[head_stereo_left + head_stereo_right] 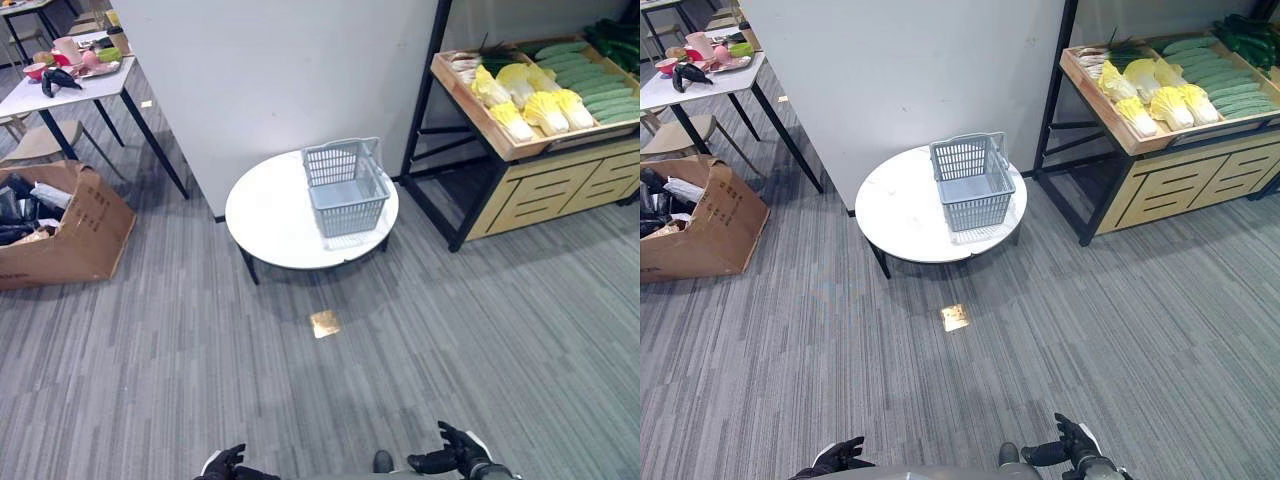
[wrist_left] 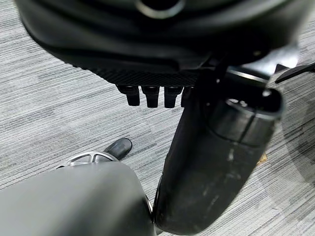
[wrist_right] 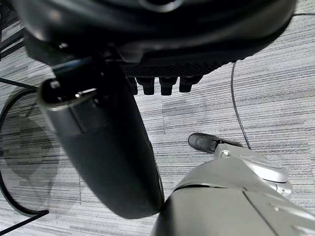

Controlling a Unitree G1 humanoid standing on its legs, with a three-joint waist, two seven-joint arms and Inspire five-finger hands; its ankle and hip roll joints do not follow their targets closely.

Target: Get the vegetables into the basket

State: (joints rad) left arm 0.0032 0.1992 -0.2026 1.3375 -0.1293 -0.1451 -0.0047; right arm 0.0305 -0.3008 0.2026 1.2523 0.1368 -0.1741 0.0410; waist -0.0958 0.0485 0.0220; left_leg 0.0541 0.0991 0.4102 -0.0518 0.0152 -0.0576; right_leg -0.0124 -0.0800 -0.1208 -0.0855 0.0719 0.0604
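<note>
A grey plastic basket [image 1: 346,186] stands empty on a round white table [image 1: 270,220] ahead of me. The vegetables lie on a wooden shelf [image 1: 505,145] at the far right: yellow-white cabbages [image 1: 545,108] in front, green cucumbers [image 1: 595,85] behind them. Low at the view's bottom edge, my left hand [image 1: 225,464] and my right hand [image 1: 455,457] hang far from both table and shelf. In the wrist views each hand's fingers [image 2: 147,96] [image 3: 162,84] are relaxed and hold nothing.
An open cardboard box [image 1: 60,225] with clutter sits on the floor at the left. Behind it a white table [image 1: 60,90] carries bowls and toy food. A white wall panel [image 1: 280,70] rises behind the round table. Grey carpet [image 1: 330,380] lies between me and the table.
</note>
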